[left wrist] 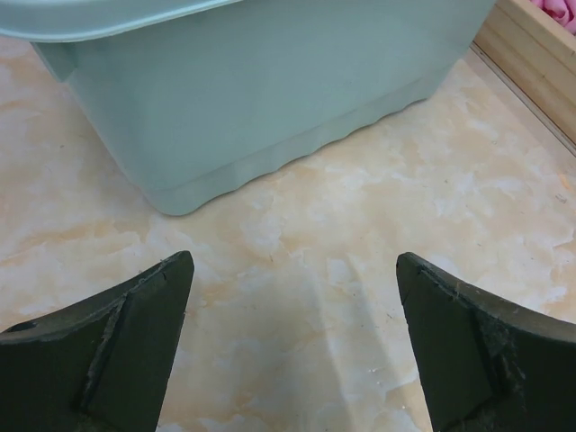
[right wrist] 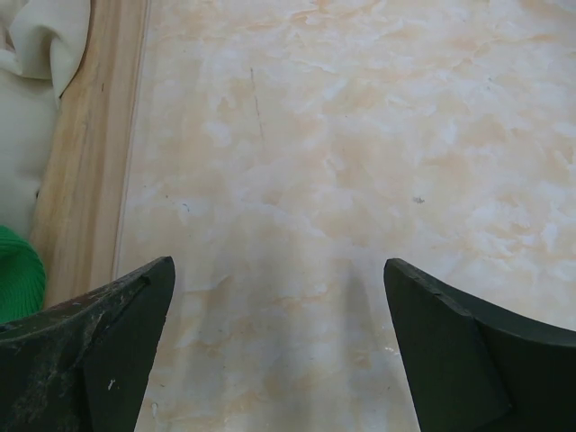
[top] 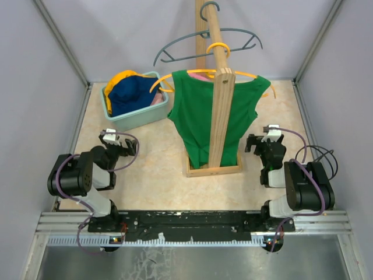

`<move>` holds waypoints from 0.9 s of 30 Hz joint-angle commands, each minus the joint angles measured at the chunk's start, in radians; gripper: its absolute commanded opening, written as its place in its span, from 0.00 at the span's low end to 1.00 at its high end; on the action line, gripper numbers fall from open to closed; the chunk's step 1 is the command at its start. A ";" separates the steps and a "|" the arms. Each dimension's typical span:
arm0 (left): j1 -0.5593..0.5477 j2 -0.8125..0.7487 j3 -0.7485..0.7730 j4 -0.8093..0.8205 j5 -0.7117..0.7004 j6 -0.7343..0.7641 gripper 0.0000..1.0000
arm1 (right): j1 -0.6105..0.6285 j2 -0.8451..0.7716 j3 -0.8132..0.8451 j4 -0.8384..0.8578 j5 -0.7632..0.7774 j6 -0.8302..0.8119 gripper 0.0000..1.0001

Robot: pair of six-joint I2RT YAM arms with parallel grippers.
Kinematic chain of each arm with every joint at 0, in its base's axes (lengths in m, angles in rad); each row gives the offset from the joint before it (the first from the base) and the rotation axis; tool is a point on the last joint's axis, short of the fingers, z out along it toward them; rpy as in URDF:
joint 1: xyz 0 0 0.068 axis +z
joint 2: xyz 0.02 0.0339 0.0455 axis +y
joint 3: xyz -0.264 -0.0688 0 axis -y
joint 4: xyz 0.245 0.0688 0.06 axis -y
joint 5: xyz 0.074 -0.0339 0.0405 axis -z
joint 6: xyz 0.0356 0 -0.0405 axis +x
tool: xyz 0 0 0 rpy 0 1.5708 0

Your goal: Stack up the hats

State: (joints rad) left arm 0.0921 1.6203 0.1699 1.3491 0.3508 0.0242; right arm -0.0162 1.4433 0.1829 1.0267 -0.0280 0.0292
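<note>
A navy blue hat (top: pixel 131 93) fills a teal bin (top: pixel 152 116) at the back left. A yellow-orange hat (top: pixel 119 77) is tucked behind it, and a strip of pink fabric (top: pixel 157 98) shows at the bin's right side. My left gripper (top: pixel 115 140) hovers open and empty just in front of the bin; the left wrist view shows the bin wall (left wrist: pixel 261 90) beyond my left gripper (left wrist: pixel 295 261). My right gripper (top: pixel 263 139), (right wrist: pixel 279 265) is open and empty over bare tabletop, right of the stand. Beige fabric (right wrist: pixel 31 90) lies on the stand's base; its shape is hidden.
A wooden stand (top: pixel 218 105) rises mid-table with a green shirt (top: pixel 201 114) on a yellow hanger. Its base frame (left wrist: pixel 531 45), (right wrist: pixel 90 153) lies close to both grippers, with pink fabric (left wrist: pixel 560 9) inside. A grey hanger (top: pixel 207 44) hangs higher up. Grey walls enclose the table.
</note>
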 commanded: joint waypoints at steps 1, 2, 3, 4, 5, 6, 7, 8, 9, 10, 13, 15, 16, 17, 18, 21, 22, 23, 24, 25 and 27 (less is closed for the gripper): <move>-0.010 -0.011 0.020 0.000 -0.010 0.013 1.00 | 0.001 0.002 0.005 0.083 0.014 -0.002 0.99; -0.011 -0.010 0.022 -0.001 -0.011 0.014 1.00 | 0.001 0.001 0.005 0.087 0.014 -0.002 0.99; -0.011 -0.011 0.024 -0.003 -0.012 0.015 1.00 | 0.001 0.002 0.005 0.092 0.014 -0.002 0.99; -0.012 -0.011 0.025 -0.003 -0.013 0.015 1.00 | 0.001 0.002 0.006 0.095 0.015 -0.002 0.99; -0.012 -0.011 0.026 -0.003 -0.014 0.016 1.00 | 0.001 0.002 0.006 0.098 0.016 -0.002 0.99; -0.013 -0.012 0.027 -0.004 -0.015 0.016 1.00 | 0.001 0.003 0.007 0.100 0.016 -0.002 0.99; -0.014 -0.012 0.029 -0.003 -0.016 0.017 1.00 | 0.001 0.003 0.009 0.100 0.017 -0.002 0.99; -0.015 -0.013 0.030 -0.004 -0.016 0.018 1.00 | 0.001 0.003 0.012 0.101 0.016 -0.002 0.99; -0.015 -0.013 0.032 -0.004 -0.017 0.019 1.00 | 0.001 0.003 0.012 0.106 0.017 -0.002 0.99; -0.016 -0.013 0.035 -0.009 -0.021 0.018 1.00 | 0.002 0.003 0.011 0.111 0.019 -0.002 0.99; -0.026 -0.019 0.037 -0.011 -0.043 0.024 1.00 | 0.003 -0.008 0.015 0.108 0.049 0.008 0.99; -0.028 -0.058 0.037 -0.030 -0.067 0.014 1.00 | 0.003 -0.051 0.036 0.050 0.060 0.010 0.99; -0.029 -0.096 0.045 -0.079 -0.079 0.013 1.00 | 0.003 -0.083 0.057 -0.006 0.053 0.007 0.99; -0.030 -0.136 0.059 -0.134 -0.084 0.014 1.00 | 0.003 -0.117 0.077 -0.071 0.054 0.007 0.99; -0.031 -0.183 0.073 -0.198 -0.089 0.014 1.00 | 0.003 -0.149 0.088 -0.112 0.056 0.007 0.99; -0.031 -0.321 0.128 -0.379 -0.097 -0.007 1.00 | 0.003 -0.250 0.121 -0.230 0.050 0.005 0.99; -0.033 -0.359 0.157 -0.457 -0.083 -0.016 0.99 | 0.003 -0.280 0.140 -0.277 0.047 0.004 0.99; -0.037 -0.397 0.205 -0.575 -0.062 -0.026 0.98 | 0.005 -0.310 0.164 -0.339 0.045 0.004 0.99; -0.045 -0.427 0.239 -0.662 -0.044 -0.031 0.95 | 0.005 -0.343 0.187 -0.390 0.040 0.007 0.99; -0.061 -0.453 0.269 -0.740 -0.039 -0.034 0.92 | 0.009 -0.374 0.208 -0.438 0.044 0.009 0.99; -0.117 -0.501 0.308 -0.863 -0.035 -0.045 0.88 | 0.019 -0.440 0.268 -0.551 0.061 0.026 0.98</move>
State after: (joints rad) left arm 0.0456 1.2015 0.3946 0.8360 0.2813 0.0101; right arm -0.0139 1.1175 0.3332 0.6842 0.0071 0.0380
